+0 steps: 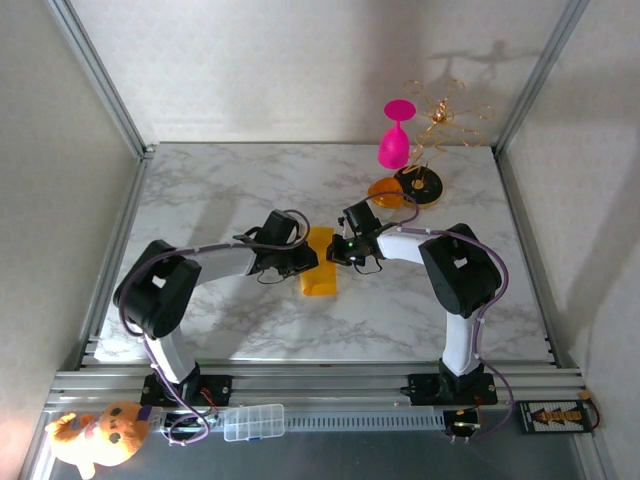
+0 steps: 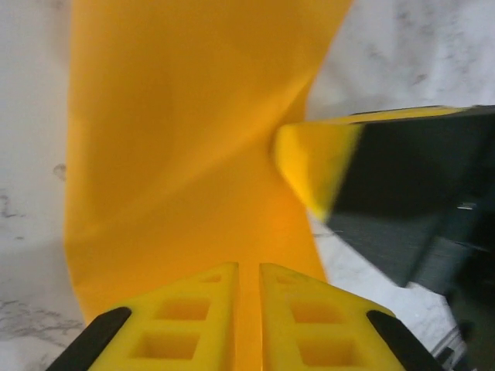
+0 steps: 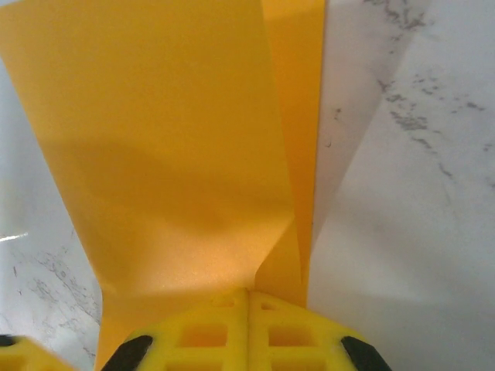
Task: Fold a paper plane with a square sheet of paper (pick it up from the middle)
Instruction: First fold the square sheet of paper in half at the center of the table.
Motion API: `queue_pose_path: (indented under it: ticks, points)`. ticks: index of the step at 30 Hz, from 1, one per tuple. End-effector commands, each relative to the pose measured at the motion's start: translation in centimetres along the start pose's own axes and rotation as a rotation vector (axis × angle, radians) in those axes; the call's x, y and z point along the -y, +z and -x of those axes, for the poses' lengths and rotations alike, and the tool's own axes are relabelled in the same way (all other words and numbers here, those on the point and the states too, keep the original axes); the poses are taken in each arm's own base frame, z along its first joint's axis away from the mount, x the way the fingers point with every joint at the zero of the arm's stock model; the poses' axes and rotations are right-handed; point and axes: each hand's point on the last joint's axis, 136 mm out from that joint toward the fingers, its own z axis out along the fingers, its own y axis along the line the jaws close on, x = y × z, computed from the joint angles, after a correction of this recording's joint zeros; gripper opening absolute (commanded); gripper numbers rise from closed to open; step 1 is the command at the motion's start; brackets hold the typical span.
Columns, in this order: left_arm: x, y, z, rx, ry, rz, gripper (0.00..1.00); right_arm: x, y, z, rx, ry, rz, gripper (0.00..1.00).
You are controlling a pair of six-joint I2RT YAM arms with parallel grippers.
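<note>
Left arm (image 1: 165, 290): elbow out left, forearm angled in toward centre. Left gripper (image 2: 248, 272): fingers nearly together, thin slit between, tips low over paper (image 2: 178, 154). Right arm (image 1: 455, 270): elbow out right, forearm reaching left. Right gripper (image 3: 247, 297): fingers pressed together, pinching paper fold. Grippers close, facing each other.

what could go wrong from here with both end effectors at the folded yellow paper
The left end effector is over the thin folded sheet and only the right end effector pinches it; pulling could tear it or open the crease.
In the left wrist view a right fingertip sits close by, so the two might collide.
The sheet looks bowed, so a crease may set crooked.
</note>
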Motion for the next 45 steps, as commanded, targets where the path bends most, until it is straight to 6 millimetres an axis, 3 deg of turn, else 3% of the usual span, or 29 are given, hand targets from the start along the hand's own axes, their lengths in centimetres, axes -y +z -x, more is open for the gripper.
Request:
queue_pose_path:
  ticks: [1,5,11,13,17,20,27,30,34,38,41,45]
  points:
    - [-2.0,0.5,-0.6,-0.002,-0.009,0.046,0.14,8.6,1.3,-4.6,-0.115,0.100,-0.298,0.04]
    - [-5.7,0.4,-2.4,-0.012,-0.039,0.112,0.13,8.7,1.4,-4.7,-0.118,0.103,-0.297,0.04]
    - [-8.9,-1.8,-3.9,0.000,-0.056,0.189,0.13,8.9,1.4,-4.9,-0.119,0.102,-0.302,0.04]
    - [-7.4,-2.5,-3.5,0.020,-0.067,0.132,0.13,9.0,1.4,-4.9,-0.120,0.100,-0.305,0.04]
    - [-0.9,-3.8,-1.2,0.104,-0.039,-0.054,0.13,9.0,1.5,-4.7,-0.115,0.097,-0.306,0.04]
    - [1.5,-3.3,-0.4,0.116,-0.023,-0.101,0.13,9.0,1.5,-4.8,-0.119,0.101,-0.303,0.04]
    - [-0.2,0.7,-0.2,0.059,-0.033,-0.011,0.12,9.1,1.5,-5.1,-0.122,0.107,-0.303,0.04]
    - [-2.3,1.4,-0.4,0.057,-0.036,0.060,0.11,9.2,1.5,-5.3,-0.121,0.109,-0.302,0.04]
    - [-6.4,0.6,-1.4,0.067,-0.076,0.149,0.11,9.4,1.5,-5.5,-0.126,0.113,-0.306,0.04]
    - [-8.8,-1.5,-1.9,0.092,-0.104,0.204,0.11,9.6,1.6,-5.6,-0.128,0.110,-0.313,0.04]
    - [-7.6,-3.1,-1.0,0.136,-0.083,0.177,0.12,9.7,1.4,-5.3,-0.118,0.109,-0.329,0.04]
    - [-2.8,-3.7,0.4,0.168,-0.064,0.018,0.11,9.7,1.4,-5.2,-0.117,0.110,-0.332,0.04]
